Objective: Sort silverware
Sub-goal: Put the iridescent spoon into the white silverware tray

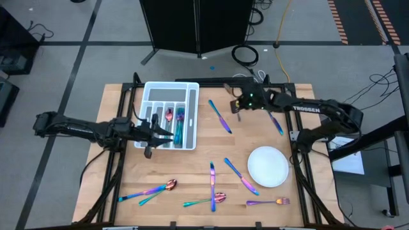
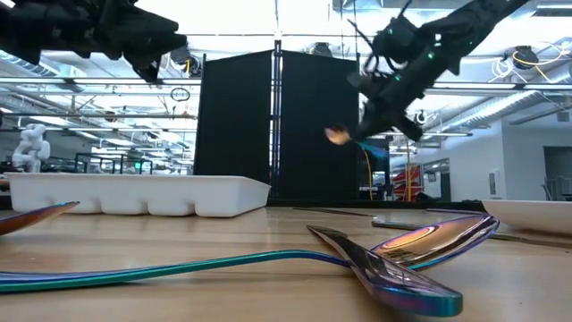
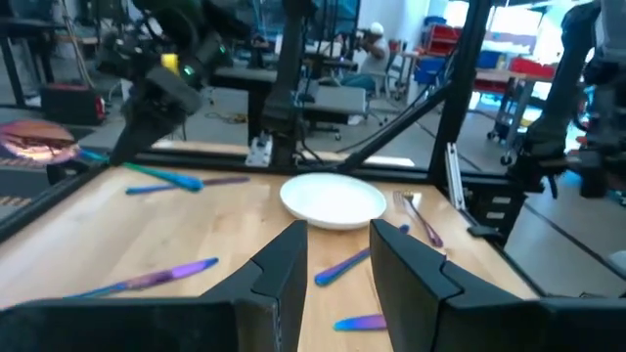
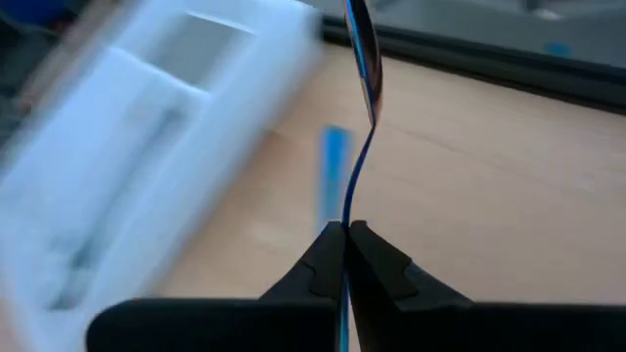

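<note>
Most of the sorting looks left to do. Nearest the counter's (image 1: 128, 172) front edge, a spoon (image 1: 156, 188), another spoon (image 1: 206, 200), a fork (image 1: 267, 202) and three knives (image 1: 241, 177) lie loose beside the white plate (image 1: 268, 165). Mid-counter, the left end effector (image 1: 153, 131) hangs over the tray (image 1: 153, 96), fingers spread and empty; only a few pieces (image 1: 174, 121) lie in its compartments. Farther back, two more knives (image 1: 220, 116) wait, and the right end effector (image 4: 344, 240) is pinched on a spoon (image 4: 364, 49) held in the air, not yet at the tray.
</note>
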Motion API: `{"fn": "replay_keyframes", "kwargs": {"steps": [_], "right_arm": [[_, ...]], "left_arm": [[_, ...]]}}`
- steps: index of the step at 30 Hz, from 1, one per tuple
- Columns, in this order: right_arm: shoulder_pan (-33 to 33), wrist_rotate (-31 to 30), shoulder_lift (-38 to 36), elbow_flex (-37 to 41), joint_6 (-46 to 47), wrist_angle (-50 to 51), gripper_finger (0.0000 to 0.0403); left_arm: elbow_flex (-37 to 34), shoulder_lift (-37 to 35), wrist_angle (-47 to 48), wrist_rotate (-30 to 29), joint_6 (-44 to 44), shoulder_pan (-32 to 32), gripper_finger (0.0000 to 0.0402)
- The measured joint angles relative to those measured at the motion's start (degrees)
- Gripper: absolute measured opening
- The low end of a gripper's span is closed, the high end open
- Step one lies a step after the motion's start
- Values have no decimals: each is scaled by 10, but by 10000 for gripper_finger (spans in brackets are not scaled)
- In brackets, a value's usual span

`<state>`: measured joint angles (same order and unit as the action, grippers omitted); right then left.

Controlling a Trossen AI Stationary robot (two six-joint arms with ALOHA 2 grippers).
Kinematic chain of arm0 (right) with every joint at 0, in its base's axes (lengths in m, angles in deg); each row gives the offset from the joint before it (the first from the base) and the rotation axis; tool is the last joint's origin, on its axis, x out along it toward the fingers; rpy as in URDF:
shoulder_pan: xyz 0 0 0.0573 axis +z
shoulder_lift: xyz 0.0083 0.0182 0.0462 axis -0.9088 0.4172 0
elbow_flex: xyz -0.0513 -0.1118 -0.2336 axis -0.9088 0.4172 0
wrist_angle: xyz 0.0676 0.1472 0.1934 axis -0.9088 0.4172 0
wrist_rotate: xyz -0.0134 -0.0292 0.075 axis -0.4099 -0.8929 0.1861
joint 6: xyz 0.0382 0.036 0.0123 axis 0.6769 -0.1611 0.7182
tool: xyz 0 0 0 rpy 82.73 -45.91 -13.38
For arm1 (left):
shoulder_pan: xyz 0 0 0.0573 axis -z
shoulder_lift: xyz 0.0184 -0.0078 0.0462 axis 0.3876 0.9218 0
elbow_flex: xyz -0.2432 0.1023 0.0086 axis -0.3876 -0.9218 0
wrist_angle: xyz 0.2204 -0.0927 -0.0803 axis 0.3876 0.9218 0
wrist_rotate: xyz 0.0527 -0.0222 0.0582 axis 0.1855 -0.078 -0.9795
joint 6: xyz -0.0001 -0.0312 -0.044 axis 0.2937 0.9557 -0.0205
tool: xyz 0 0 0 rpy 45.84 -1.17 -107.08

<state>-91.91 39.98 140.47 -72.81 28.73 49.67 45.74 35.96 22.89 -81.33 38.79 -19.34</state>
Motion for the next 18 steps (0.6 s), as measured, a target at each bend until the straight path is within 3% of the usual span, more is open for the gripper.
{"fn": "replay_keyframes", "kwargs": {"steps": [6,13,18], "right_arm": [[79,0,49,0,52,-159,0],[142,-17,166,-13,133,-398,0],[176,-43,266,-97,160,-437,0]], "left_arm": [[0,-70,68,-2,-14,0,114],[0,-137,87,-3,-19,0,114],[0,-153,87,-3,-23,0,114]]}}
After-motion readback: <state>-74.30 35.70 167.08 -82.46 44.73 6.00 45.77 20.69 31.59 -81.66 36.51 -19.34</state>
